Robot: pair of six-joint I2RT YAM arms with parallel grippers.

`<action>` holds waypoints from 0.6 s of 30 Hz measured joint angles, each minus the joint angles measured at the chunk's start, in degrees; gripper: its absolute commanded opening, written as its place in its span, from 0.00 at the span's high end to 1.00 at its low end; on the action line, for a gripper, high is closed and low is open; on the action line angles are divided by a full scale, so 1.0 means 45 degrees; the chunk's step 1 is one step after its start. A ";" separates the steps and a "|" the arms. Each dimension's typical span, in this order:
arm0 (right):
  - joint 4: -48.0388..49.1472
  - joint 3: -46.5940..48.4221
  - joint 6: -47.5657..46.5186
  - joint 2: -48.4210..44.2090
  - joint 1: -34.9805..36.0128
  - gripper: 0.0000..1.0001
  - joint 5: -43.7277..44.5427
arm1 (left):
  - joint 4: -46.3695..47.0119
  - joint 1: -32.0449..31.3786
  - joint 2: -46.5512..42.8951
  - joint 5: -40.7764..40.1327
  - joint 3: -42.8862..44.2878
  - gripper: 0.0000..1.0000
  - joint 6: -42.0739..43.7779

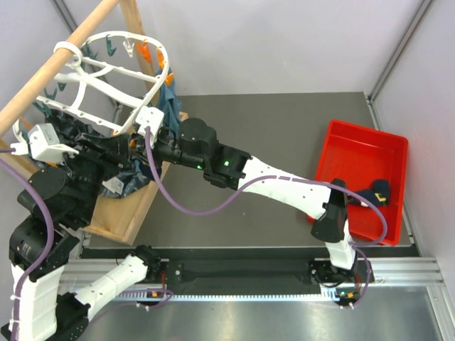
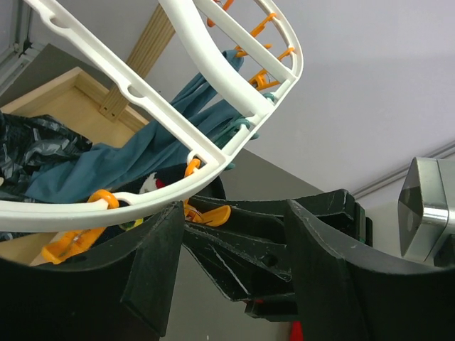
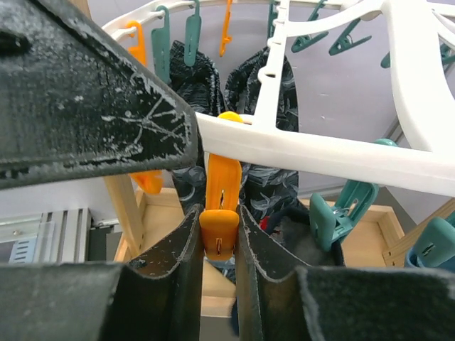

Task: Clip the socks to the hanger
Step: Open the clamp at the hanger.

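Observation:
The white hanger [image 1: 106, 78] hangs from the pole at the upper left, teal and orange clips dangling from it. My right gripper [image 3: 219, 213] is shut on an orange clip [image 3: 219, 231] under a hanger bar [image 3: 320, 153]. Just right of that clip, a dark navy sock [image 3: 295, 231] with a bit of red shows. My left gripper [image 2: 231, 284] is open right below the hanger rim [image 2: 142, 199], nothing between its fingers [image 2: 153, 263]. Beyond them lie the right gripper's black fingers [image 2: 242, 249] and the orange clip [image 2: 213, 214]. Another navy sock [image 1: 375, 192] with a yellow badge lies in the red bin.
The wooden pole [image 1: 57, 67] and wooden frame [image 1: 124, 213] stand at the left. A teal-blue garment [image 2: 142, 153] and a dark patterned cloth [image 3: 195, 78] hang among the clips. The red bin [image 1: 355, 142] sits at the right of the table.

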 measured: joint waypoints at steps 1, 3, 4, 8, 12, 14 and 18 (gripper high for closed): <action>-0.0112 0.0044 0.0005 0.0000 -0.0010 1.00 -0.0058 | -0.0126 0.0000 0.0044 -0.0029 0.0112 0.36 -0.0146; -0.0369 0.0209 0.0029 0.0005 -0.0058 1.00 -0.0262 | -0.0447 -0.0005 0.0170 -0.0034 0.0413 0.34 -0.0418; -0.0544 0.0306 0.0039 0.0005 -0.0083 1.00 -0.0325 | -0.0607 -0.0005 0.0257 -0.0024 0.0573 0.34 -0.0597; -0.1112 0.0753 0.0238 0.0005 -0.0155 1.00 -0.0495 | -0.1127 -0.0015 0.0656 0.0112 0.1103 0.34 -0.1093; -0.1433 0.1161 0.0452 0.0005 -0.0175 1.00 -0.0816 | -0.1651 -0.0019 0.0869 0.0233 0.1127 0.39 -0.1613; -0.1477 0.1297 0.0549 0.0005 -0.0175 1.00 -0.1025 | -0.1817 -0.0019 0.0942 0.0223 0.1127 0.48 -0.1821; -0.1530 0.1355 0.0670 0.0005 -0.0185 1.00 -0.1258 | -0.1860 -0.0019 0.0918 0.0223 0.1117 0.51 -0.1875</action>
